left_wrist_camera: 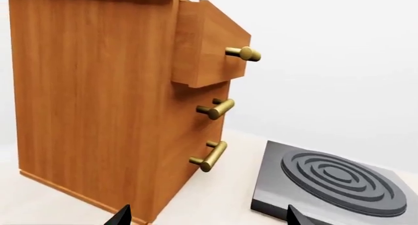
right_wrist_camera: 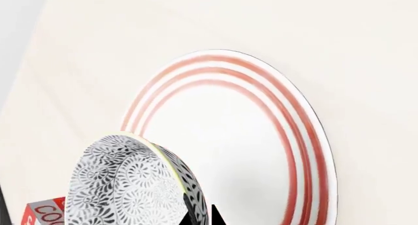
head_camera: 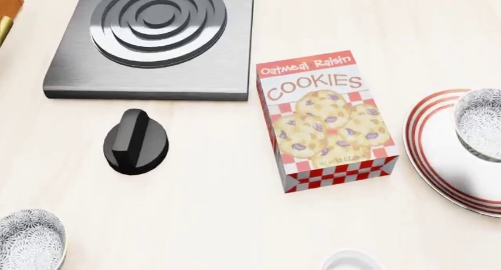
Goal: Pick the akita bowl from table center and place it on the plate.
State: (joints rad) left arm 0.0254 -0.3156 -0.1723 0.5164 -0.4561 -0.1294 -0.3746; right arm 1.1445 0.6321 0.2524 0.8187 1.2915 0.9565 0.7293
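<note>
The left gripper (left_wrist_camera: 205, 216) shows only as two dark fingertips set wide apart with nothing between them; ahead of it to one side stands a wooden drawer cabinet (left_wrist_camera: 98, 107) with brass handles (left_wrist_camera: 214, 109), its top drawer (left_wrist_camera: 209, 44) pulled partly out, and to the other side lies a grey hob plate (left_wrist_camera: 339, 183) with raised concentric rings.

In the head view, neither arm appears. From left to right across the pale table (head_camera: 234, 223): a second speckled bowl (head_camera: 27, 240) at the near edge, a black knob (head_camera: 135, 142), the hob plate, a box of oatmeal raisin cookies (head_camera: 329, 120), and a white cup rim (head_camera: 352, 261).

The right gripper (right_wrist_camera: 203, 216) is pinched on the rim of the akita bowl (right_wrist_camera: 127, 183), its dark fingertips close together. The bowl sits at the far side of the plate (right_wrist_camera: 287, 132), over its white inside; I cannot tell whether it touches.
</note>
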